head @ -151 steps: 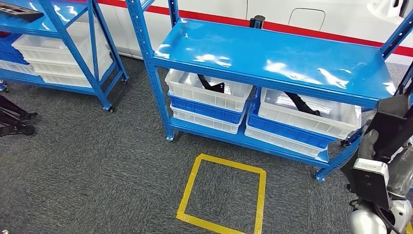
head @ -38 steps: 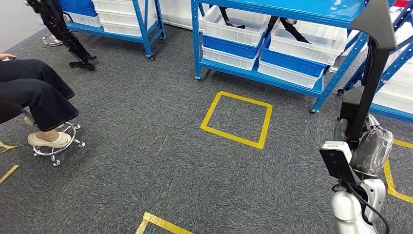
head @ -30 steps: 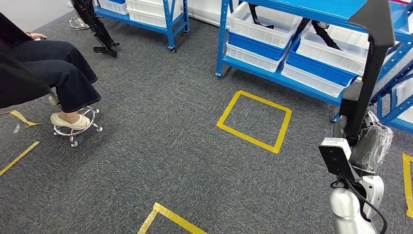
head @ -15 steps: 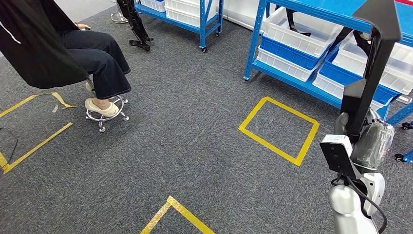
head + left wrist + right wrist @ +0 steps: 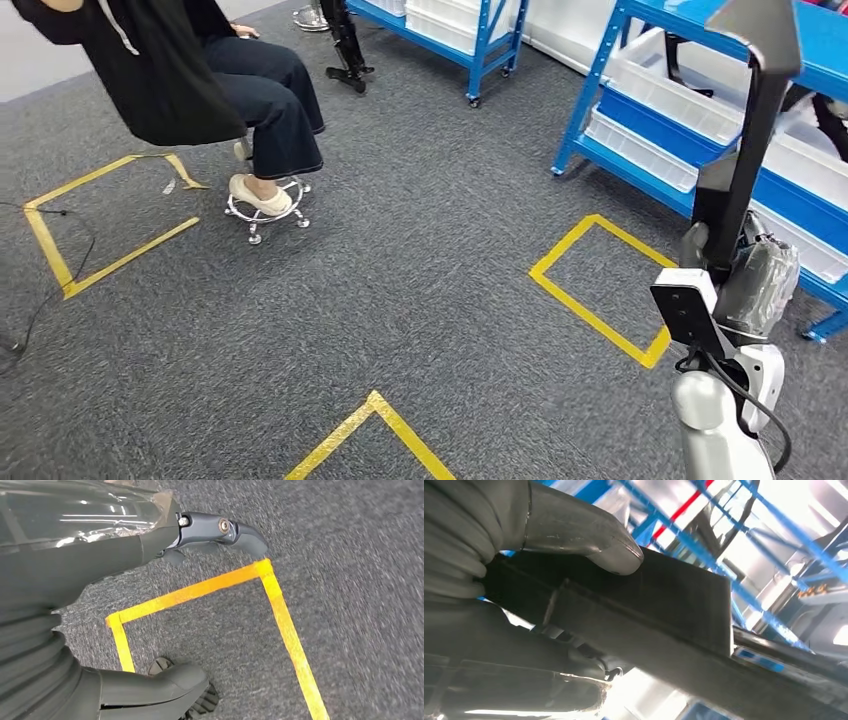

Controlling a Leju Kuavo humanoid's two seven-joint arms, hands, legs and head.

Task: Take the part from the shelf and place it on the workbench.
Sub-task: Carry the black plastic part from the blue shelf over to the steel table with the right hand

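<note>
1. Head view: the long black part is held upright by the right hand, beside the blue shelf.
2. Left wrist view: the left hand hangs over carpet with its fingers curled on nothing.
3. Right wrist view: the part is clamped under the thumb.

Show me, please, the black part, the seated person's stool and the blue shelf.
black part [image 5: 757, 130], head view, on its upright bar.
stool [image 5: 268, 213], head view, on its chrome foot ring.
blue shelf [image 5: 592, 95], head view, on its front post.
</note>
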